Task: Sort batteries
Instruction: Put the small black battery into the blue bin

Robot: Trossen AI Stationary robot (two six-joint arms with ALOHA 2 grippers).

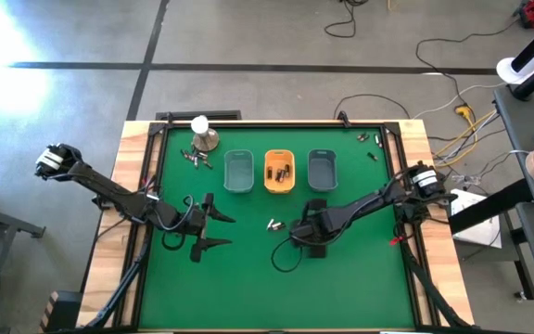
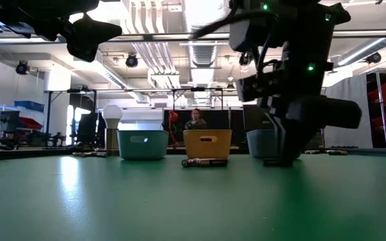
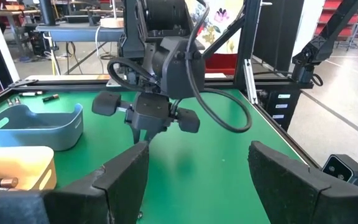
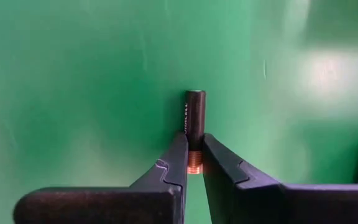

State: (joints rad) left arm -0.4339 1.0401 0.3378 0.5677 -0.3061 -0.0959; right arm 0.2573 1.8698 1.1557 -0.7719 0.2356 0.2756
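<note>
Here, right pincer pinching battery, apparently on mat

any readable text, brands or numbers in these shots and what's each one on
"DURACELL": partly legible along the side of the battery pinched in the right gripper, in the right wrist view.
Print on the battery in the orange tray, left wrist view: too blurred to read.
Batteries on the table, high view: too small to read.
No other readable text or signs.
</note>
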